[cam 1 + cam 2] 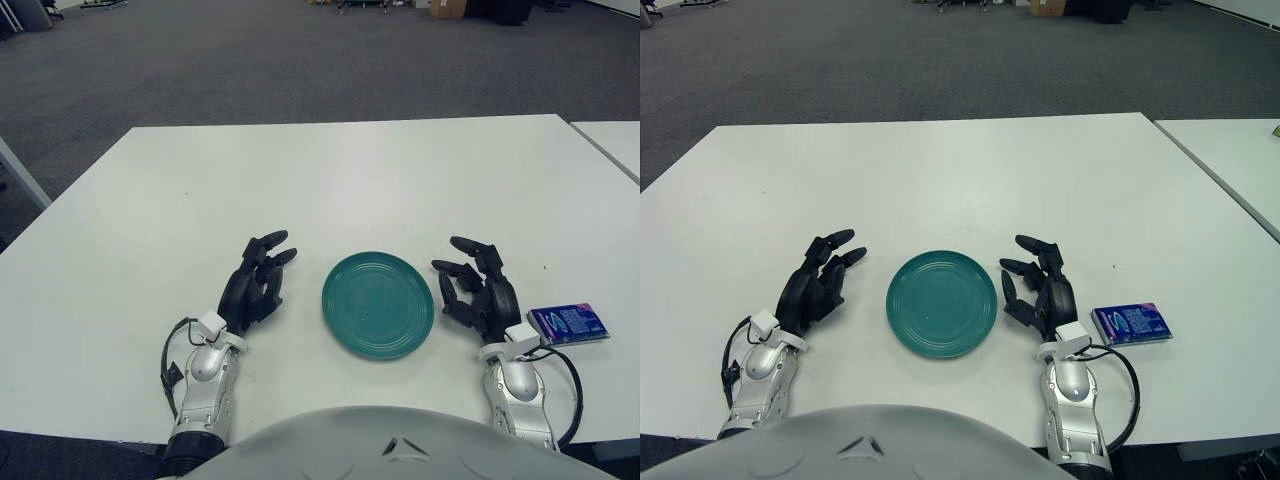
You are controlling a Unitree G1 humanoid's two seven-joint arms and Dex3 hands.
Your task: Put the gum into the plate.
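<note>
My left hand (257,283) shows over the white table (330,170) toward its near edge, fingers loosely spread, gripping nothing. Just right of it, the teal plate (378,304) lies flat and bare (nothing on it), about midway along that near edge. My right hand (478,290) shows beside the plate's right rim, fingers apart, holding nothing. Furthest right, the gum (568,324) lies flat just beside my right wrist, toward the table's near edge.

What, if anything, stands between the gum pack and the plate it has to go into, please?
Only the right hand itself. It shows between the gum pack, which lies to its right, and the green plate to its left, fingers open. No other object lies between them. The left hand shows left of the plate.
</note>
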